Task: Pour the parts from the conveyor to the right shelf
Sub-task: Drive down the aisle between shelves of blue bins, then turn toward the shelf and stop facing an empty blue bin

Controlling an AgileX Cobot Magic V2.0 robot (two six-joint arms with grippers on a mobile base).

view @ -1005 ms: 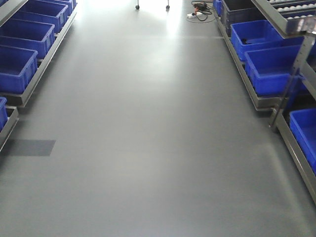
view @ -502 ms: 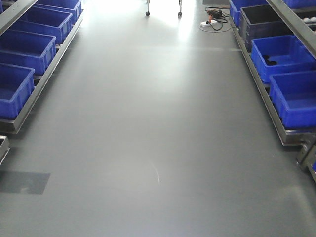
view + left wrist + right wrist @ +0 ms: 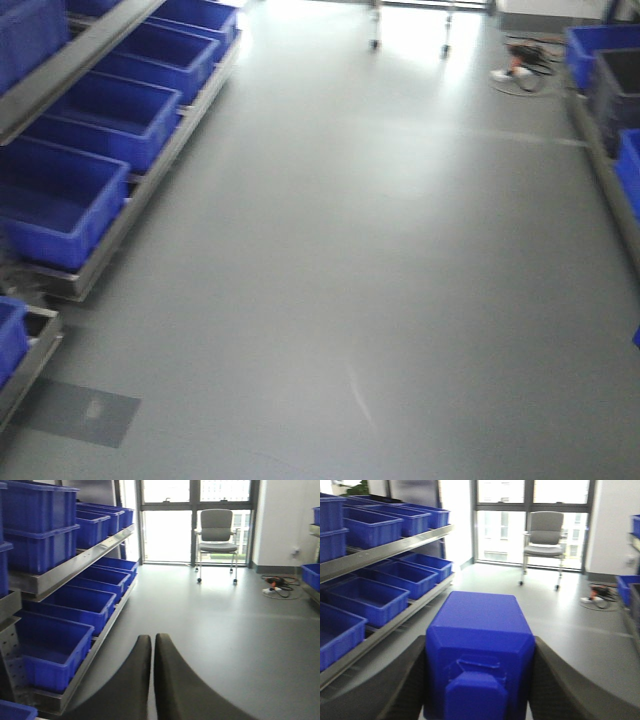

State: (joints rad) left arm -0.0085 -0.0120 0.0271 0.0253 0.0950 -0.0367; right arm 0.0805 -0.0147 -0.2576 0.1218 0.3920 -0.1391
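Front view: a blurred grey floor (image 3: 380, 260) ran between the racks. The left rack (image 3: 100, 230) of blue bins filled the near left, and the right shelf (image 3: 606, 185) showed only at the right edge. No conveyor or arm was in view.
Left wrist view: the left gripper (image 3: 152, 639) had its fingers drawn almost together with only a sliver between them. It held nothing and pointed down the aisle toward a chair (image 3: 216, 530).
Right wrist view: the right gripper (image 3: 479, 680) was clamped on the blue block (image 3: 477, 630), a dark finger against each flank.
Step in hand: probably carrying the block toward the right shelf.
Doing it well: the clamp should stay firm and the wrist level while the base moves. The block should be tipped out only once a bin lies directly beneath it.
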